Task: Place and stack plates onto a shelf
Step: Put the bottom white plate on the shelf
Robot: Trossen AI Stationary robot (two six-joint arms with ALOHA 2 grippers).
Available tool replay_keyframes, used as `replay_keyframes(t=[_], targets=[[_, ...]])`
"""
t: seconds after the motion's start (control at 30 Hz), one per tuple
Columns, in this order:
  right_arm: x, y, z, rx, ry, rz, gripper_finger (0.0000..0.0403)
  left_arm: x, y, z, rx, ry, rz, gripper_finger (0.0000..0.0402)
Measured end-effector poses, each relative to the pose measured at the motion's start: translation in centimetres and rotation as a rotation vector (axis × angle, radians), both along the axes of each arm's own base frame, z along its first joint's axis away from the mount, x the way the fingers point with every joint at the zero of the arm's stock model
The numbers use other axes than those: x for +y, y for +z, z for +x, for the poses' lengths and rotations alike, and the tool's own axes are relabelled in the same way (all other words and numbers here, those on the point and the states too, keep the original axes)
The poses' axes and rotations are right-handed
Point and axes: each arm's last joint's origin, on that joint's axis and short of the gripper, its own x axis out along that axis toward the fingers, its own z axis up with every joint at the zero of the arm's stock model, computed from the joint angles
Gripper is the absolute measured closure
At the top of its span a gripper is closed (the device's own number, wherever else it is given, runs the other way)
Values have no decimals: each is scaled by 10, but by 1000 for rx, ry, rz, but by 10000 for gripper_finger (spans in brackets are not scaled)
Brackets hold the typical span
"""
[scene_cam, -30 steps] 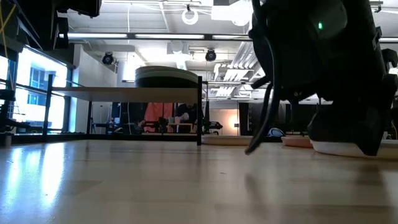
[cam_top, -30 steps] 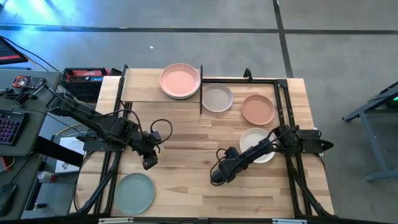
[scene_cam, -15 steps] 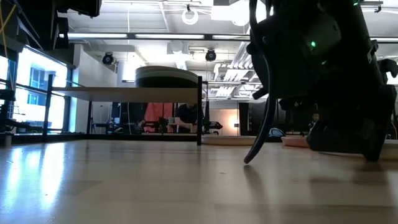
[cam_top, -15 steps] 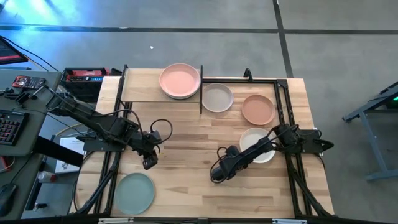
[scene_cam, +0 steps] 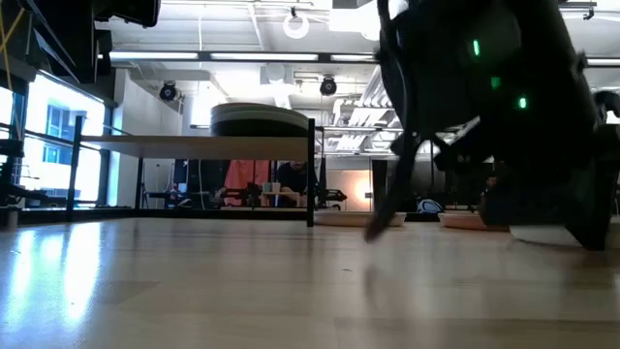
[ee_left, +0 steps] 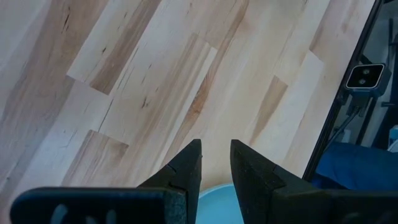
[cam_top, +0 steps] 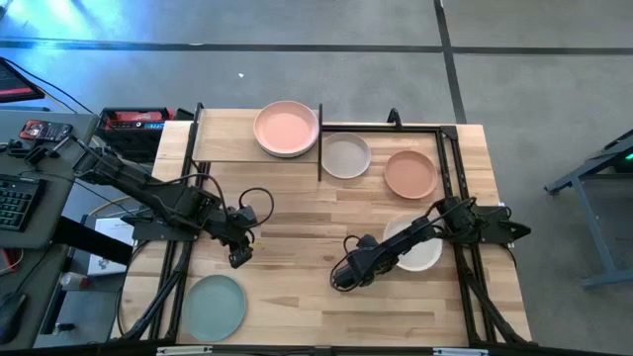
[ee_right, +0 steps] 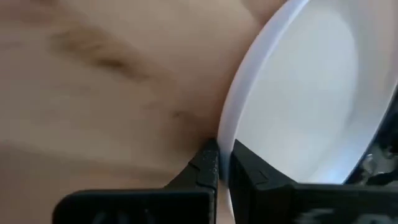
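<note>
- Right gripper [ee_right: 224,163] pinches the rim of the white plate [ee_right: 305,99], one finger over the lip and one under it; in the high view the gripper [cam_top: 348,274] sits mid-table, in front of the shelf.
- White plate [cam_top: 420,252] lies near the table's right side, partly hidden by the right arm; whether it is lifted off the wood I cannot tell.
- Handling, as a judgement: the plate looks stiff, shallow and matte, probably light enough for an edge pinch, but held at one point it may sag or swing, and a hard knock could chip it. The rim is the only place thin enough to grasp.
- Pink plate [cam_top: 287,129] already rests on the shelf [cam_top: 227,148]; the board beside it is bare.
- Beige-grey plate [cam_top: 346,155] and terracotta plate [cam_top: 409,174] lie on the table just right of the shelf, between the white plate and the shelf's end.
- Black upright [cam_top: 320,138] at the shelf's right end stands on that path; the plate likely has to rise above it.
- Left gripper [cam_top: 240,257] hangs left of centre with fingers nearly together and nothing between them, near the pale green plate [cam_top: 214,307].
- Open wood spreads between the two arms.
</note>
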Motion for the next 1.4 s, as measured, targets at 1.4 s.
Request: replay_keyframes(t=[1.4], targets=[[26, 203, 74, -532, 1402, 375, 403, -1, 2, 2, 79, 416, -251, 328]])
